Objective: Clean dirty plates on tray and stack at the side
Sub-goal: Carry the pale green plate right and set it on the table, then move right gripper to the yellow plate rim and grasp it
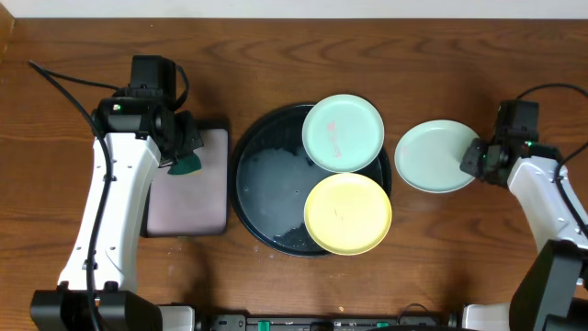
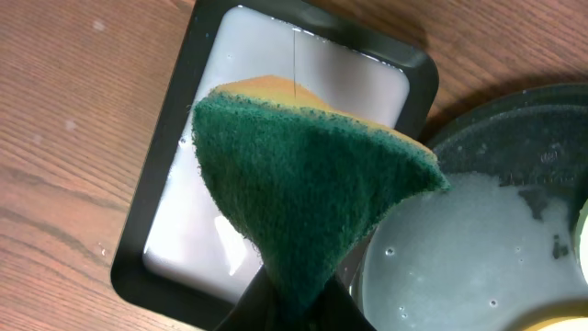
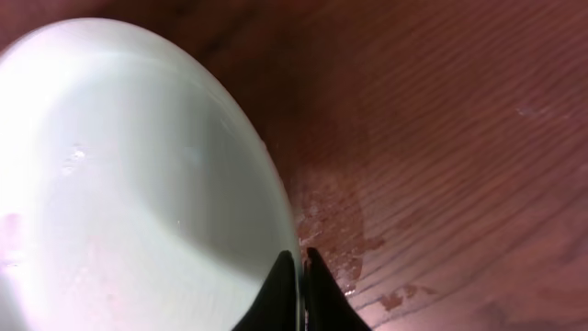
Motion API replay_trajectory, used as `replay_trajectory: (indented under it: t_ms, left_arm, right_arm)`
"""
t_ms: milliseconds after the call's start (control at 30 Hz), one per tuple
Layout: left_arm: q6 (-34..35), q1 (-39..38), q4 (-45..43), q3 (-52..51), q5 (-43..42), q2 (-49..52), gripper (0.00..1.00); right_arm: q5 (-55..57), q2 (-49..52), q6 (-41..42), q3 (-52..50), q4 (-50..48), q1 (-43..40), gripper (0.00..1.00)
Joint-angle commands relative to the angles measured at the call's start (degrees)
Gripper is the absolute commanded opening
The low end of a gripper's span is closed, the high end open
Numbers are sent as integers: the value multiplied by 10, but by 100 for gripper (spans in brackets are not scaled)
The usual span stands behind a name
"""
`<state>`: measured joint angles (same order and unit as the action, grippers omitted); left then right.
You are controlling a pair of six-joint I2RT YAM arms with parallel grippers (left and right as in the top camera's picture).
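Green sponge clamped in closed left fingers; mint plate rim pinched between right fingers.

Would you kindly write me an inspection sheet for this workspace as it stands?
Surface: wooden table, with wet spots beside the right gripper.
Job's things: tray holds sudsy water, a stained mint plate and a yellow plate, both over its right rim; second mint plate sits off the tray, to its right.
Clutter: nothing seen.
Grippers: left gripper shut on a sponge above a rectangular tray of whitish liquid; right gripper shut on the second mint plate's rim.
Cables: black cables run off both arms, away from the plates.
Surroundings: nothing seen.
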<state>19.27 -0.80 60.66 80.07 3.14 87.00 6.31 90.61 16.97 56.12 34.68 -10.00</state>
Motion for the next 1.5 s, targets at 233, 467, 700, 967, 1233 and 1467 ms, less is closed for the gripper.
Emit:
replay_trajectory:
  t_ms: [233, 467, 700, 967, 1233, 1467]
  left_arm:
    - [-7, 2, 2, -1, 3, -2, 7]
    - [-7, 2, 2, -1, 3, -2, 7]
    - [-7, 2, 2, -1, 3, -2, 7]
    - [-7, 2, 2, -1, 3, -2, 8]
    - [-7, 2, 2, -1, 3, -2, 7]
    - [-7, 2, 2, -1, 3, -2, 7]
  right_arm:
    - [-44, -7, -47, 1, 26, 0, 50]
    - [-221, -74, -98, 82, 139, 31, 53]
    - [-243, -80, -109, 73, 205, 128, 56]
    - [-212, -28, -108, 21, 196, 223, 46]
    - [-212, 25, -104, -14, 151, 256, 33]
    - [-211, 42, -102, -15, 132, 265, 20]
